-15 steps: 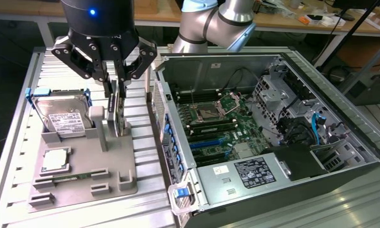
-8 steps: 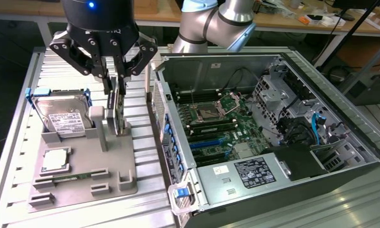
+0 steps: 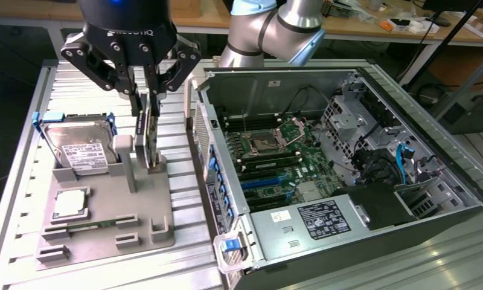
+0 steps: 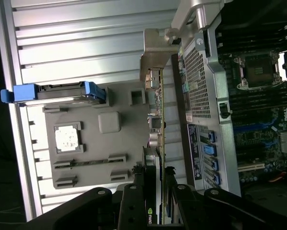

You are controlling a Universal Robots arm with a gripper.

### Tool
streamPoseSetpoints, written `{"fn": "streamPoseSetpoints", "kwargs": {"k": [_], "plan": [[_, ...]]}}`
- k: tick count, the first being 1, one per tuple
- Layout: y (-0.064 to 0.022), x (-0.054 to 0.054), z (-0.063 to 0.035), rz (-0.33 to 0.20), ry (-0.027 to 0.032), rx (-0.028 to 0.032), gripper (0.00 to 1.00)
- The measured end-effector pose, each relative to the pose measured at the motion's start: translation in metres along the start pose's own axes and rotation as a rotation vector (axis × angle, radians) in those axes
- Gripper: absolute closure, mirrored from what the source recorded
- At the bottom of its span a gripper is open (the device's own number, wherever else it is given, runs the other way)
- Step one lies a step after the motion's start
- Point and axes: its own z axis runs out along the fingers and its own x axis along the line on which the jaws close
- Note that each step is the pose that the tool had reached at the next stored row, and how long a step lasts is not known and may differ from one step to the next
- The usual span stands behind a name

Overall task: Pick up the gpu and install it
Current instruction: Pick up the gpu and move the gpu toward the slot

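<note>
We see one gpu (image 3: 151,142), a slim card standing on edge with a black face, green board and long silver bracket (image 4: 155,52), its lower edge at the grey fixture (image 3: 145,208) on the table (image 3: 22,199), just beside the one open computer case (image 3: 322,241). The single end effector (image 3: 147,109) is clamped on its upper edge. The fixture also carries one hard drive (image 3: 79,148), one processor chip (image 3: 70,204) and one memory stick (image 3: 84,226)

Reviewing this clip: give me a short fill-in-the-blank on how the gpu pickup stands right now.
The gpu stands ___ in the grey fixture. The gripper is ___ on the gpu. The hard drive has end brackets coloured ___. The open computer case lies to the exterior view's ___ of the fixture.
Missing words: upright; closed; blue; right.
</note>
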Motion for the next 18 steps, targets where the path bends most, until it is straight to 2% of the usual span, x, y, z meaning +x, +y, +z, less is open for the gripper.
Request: {"fn": "streamPoseSetpoints", "kwargs": {"k": [18], "plan": [[0.0011, -0.0072, -0.0024, 0.001, 0.0010, 0.0002, 0.73]]}}
